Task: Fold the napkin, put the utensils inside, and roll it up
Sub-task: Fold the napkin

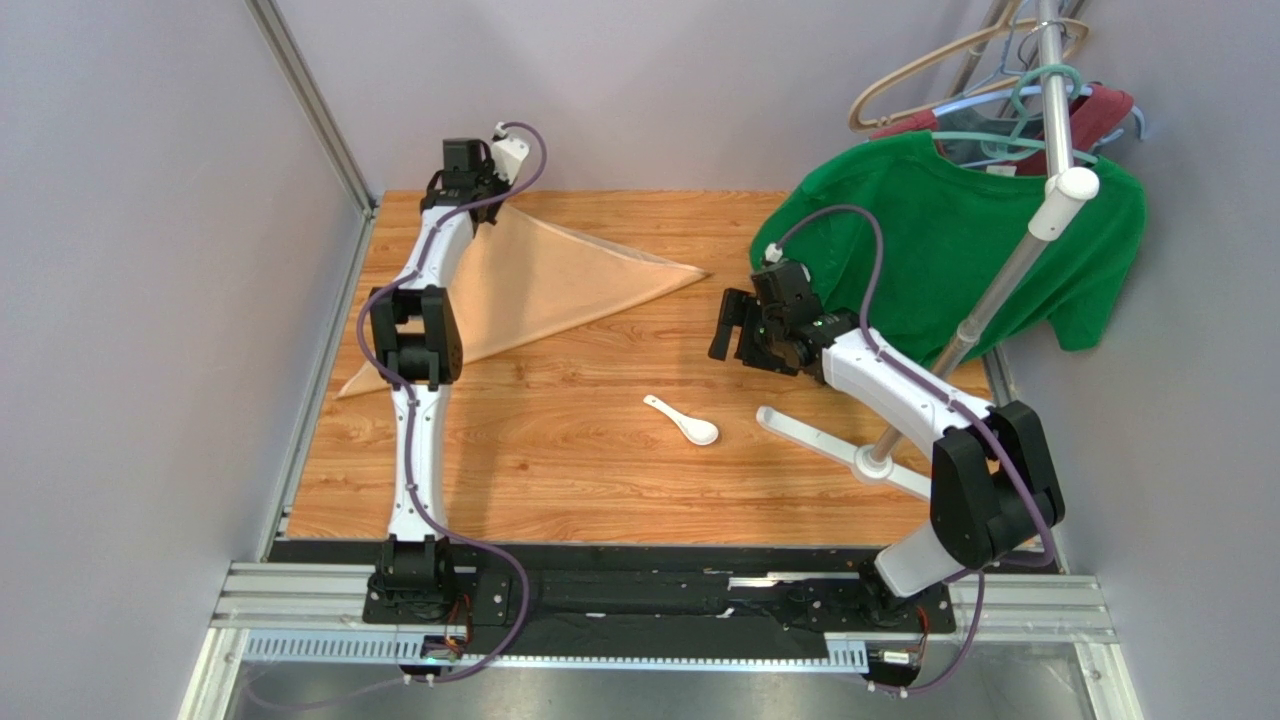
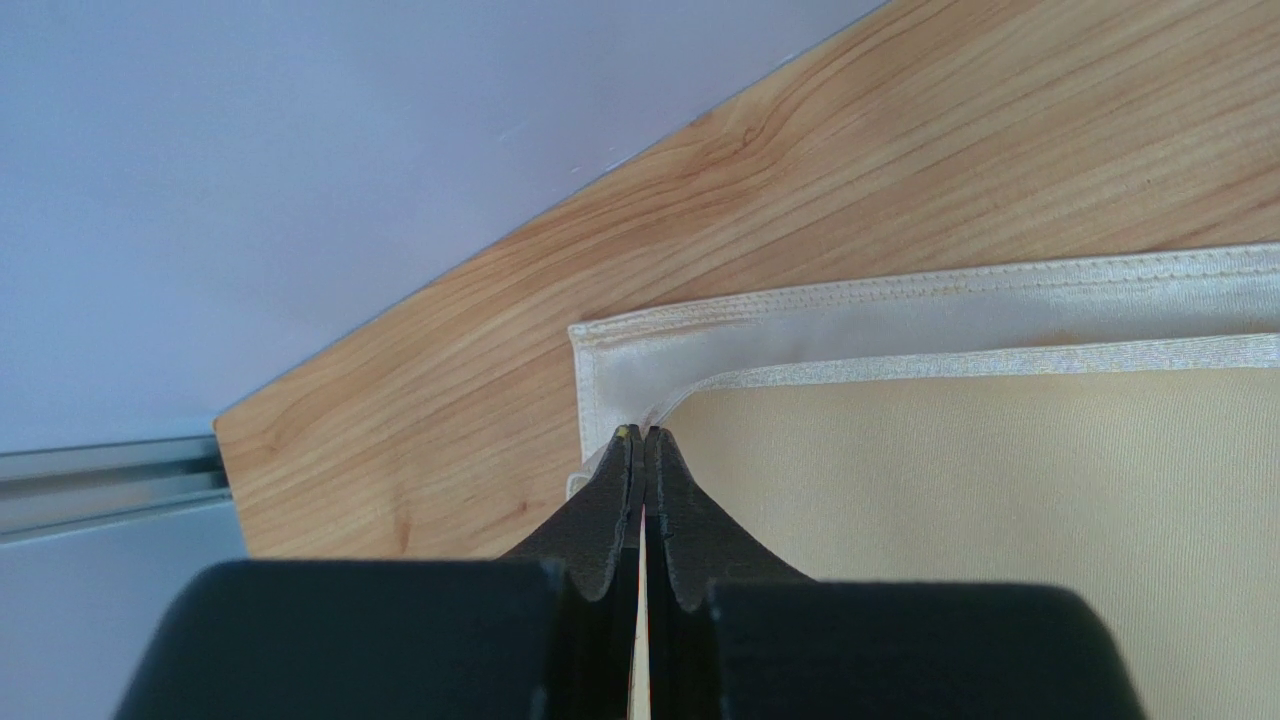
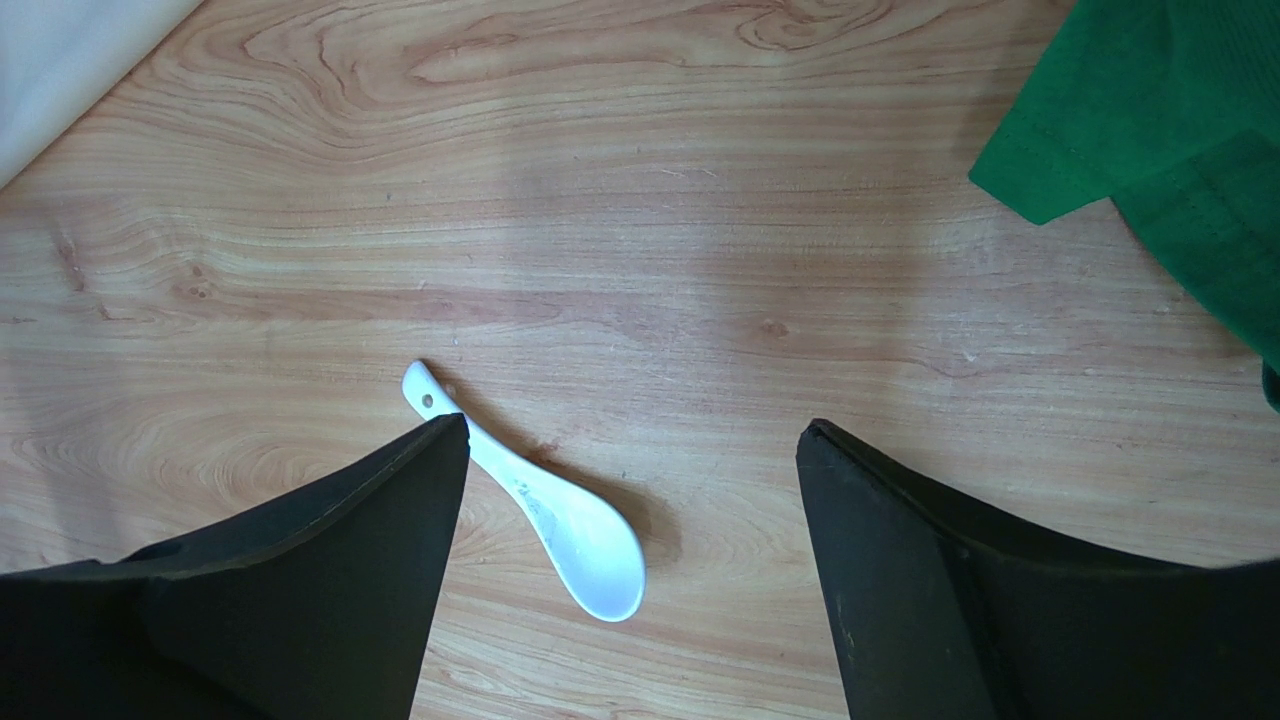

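The peach-tan napkin (image 1: 556,293) lies folded into a triangle at the back left of the table. My left gripper (image 1: 483,207) is at its far corner and is shut on the top layer there. In the left wrist view the closed fingertips (image 2: 643,435) pinch the hem of the napkin (image 2: 977,495) just above the lower layer's corner. The white spoon (image 1: 684,420) lies on bare wood near the middle. My right gripper (image 1: 732,330) hovers open and empty behind it. In the right wrist view (image 3: 631,428) the spoon (image 3: 549,510) lies below, by the left finger.
A green T-shirt (image 1: 947,240) hangs on a rack at the back right; its hem shows in the right wrist view (image 3: 1157,135). The rack's white legs (image 1: 819,435) lie on the table right of the spoon. Walls close the left and back edges.
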`<action>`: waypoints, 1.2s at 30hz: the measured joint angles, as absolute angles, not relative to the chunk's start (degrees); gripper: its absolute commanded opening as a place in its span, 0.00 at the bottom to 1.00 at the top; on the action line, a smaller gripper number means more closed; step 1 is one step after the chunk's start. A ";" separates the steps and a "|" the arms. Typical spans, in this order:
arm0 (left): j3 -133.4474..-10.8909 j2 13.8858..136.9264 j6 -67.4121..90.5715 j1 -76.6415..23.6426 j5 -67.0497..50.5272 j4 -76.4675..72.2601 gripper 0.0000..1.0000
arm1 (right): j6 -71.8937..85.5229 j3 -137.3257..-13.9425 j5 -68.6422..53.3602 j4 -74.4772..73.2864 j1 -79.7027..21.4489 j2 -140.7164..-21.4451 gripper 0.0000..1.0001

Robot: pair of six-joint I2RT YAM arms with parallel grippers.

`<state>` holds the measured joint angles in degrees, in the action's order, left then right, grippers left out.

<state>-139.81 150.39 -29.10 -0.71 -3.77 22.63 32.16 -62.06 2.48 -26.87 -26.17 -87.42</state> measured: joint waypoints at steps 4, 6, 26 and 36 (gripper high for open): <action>-140.22 151.15 -29.74 -0.71 -3.77 21.43 0.00 | 32.18 -62.67 2.39 -26.72 -26.17 -88.42 0.84; -140.22 151.41 -29.98 -0.71 -3.77 21.10 0.00 | 32.18 -62.98 2.28 -26.68 -26.17 -88.95 0.84; -141.14 153.08 -30.55 0.93 -2.55 18.76 0.00 | 32.34 -63.99 1.17 -25.85 -26.17 -91.15 0.84; -141.34 153.12 -30.59 1.34 -2.94 17.50 0.44 | 32.36 -64.69 0.95 -25.78 -26.17 -92.60 0.84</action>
<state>-141.34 153.12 -30.59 1.34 -2.94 17.50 32.36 -64.69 0.95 -25.78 -26.17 -92.60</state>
